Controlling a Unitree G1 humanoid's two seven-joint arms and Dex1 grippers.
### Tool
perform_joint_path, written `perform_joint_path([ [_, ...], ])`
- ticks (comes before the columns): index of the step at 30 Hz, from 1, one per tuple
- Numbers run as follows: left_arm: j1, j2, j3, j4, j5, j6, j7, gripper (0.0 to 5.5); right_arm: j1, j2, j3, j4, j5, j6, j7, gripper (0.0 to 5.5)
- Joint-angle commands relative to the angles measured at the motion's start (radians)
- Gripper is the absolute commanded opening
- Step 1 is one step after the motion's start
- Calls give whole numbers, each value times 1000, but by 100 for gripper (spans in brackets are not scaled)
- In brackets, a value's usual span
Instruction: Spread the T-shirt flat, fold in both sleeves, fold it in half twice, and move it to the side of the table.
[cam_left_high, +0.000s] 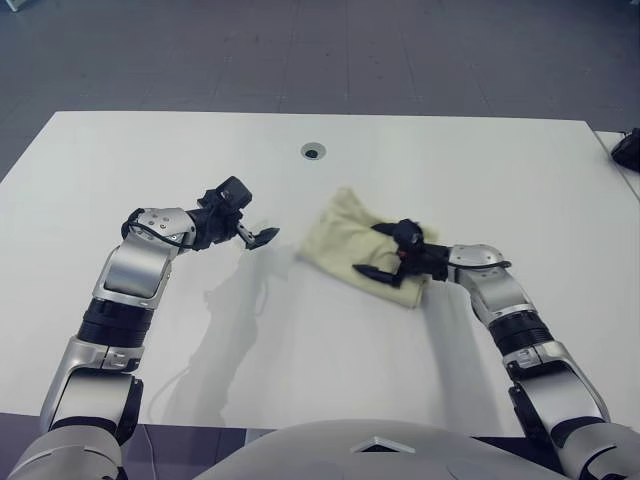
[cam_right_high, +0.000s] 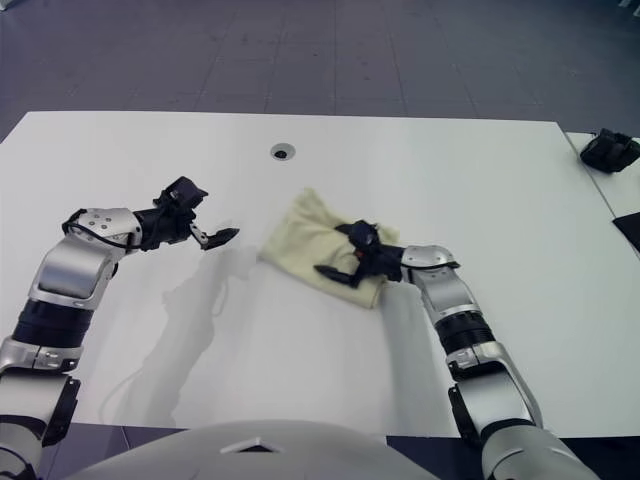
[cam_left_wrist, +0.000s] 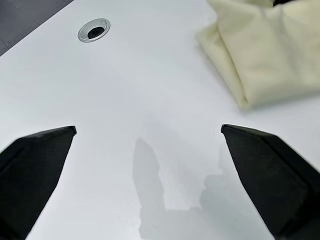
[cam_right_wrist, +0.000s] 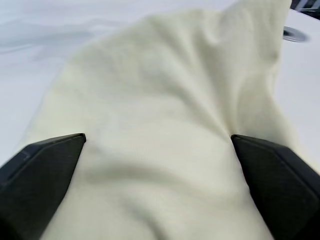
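Right of centre on white tabletop (cam_left_high: 450, 160): folded cream T-shirt (cam_left_high: 345, 238), right gripper (cam_left_high: 372, 250) w/ fingers spread over its near edge. Left gripper (cam_left_high: 262, 238) nearby, fingers spread, empty. Cable grommet (cam_left_high: 313, 151) behind.

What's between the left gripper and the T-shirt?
Nothing visible. Only bare table lies between the left gripper, jaws open, and the folded T-shirt. The cable hole sits farther back, off that line. The right gripper is over the shirt.

A white table (cam_left_high: 150, 160) with a round cable grommet (cam_left_high: 314, 151) stands on a grey tiled floor (cam_left_high: 300, 50). A dark object (cam_right_high: 610, 150) sits far right.
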Motion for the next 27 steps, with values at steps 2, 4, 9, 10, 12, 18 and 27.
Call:
perform_joint_path([
  [2, 102, -47, 28, -184, -27, 94, 73, 540, 343, -117, -307, 327, 43, 159, -463, 539],
  [4, 128, -88, 36, -226, -38, 132, 114, 540, 421, -83, -370, 269, 77, 189, -552, 539],
  [9, 105, -189, 65, -226, -45, 167, 216, 540, 526, -31, -341, 90, 66, 196, -585, 539],
  [10, 107, -208, 87, -228, -42, 171, 251, 540, 499, -50, -337, 65, 53, 197, -600, 539],
  [12, 101, -259, 144, -228, -28, 152, 351, 540, 454, -105, -328, -117, 6, 205, -654, 539],
  [18, 106, -383, 250, -177, -18, 73, 555, 540, 137, 21, -220, -646, -1, 370, -766, 539],
  [27, -19, -442, 218, 62, 48, -102, 647, 540, 63, 226, -187, -466, -117, 347, -899, 539],
])
